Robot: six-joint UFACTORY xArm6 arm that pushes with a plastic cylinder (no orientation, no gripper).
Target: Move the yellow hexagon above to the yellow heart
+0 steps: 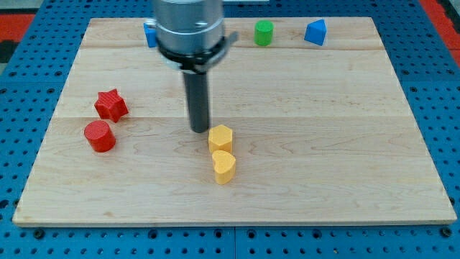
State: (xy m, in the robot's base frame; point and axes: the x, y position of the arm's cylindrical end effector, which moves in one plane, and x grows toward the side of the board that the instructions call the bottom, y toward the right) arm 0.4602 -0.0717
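The yellow hexagon (221, 137) sits near the middle of the wooden board (323, 144). The yellow heart (224, 167) lies directly below it toward the view's bottom, and the two touch or nearly touch. My tip (199, 130) rests on the board just left of the hexagon's upper left side, very close to it. The dark rod rises from there to the arm's grey body at the view's top.
A red star (111, 105) and a red cylinder (99, 136) sit at the view's left. A green cylinder (264, 33) and a blue block (315, 32) stand at the top edge. Another blue block (149, 34) is partly hidden behind the arm.
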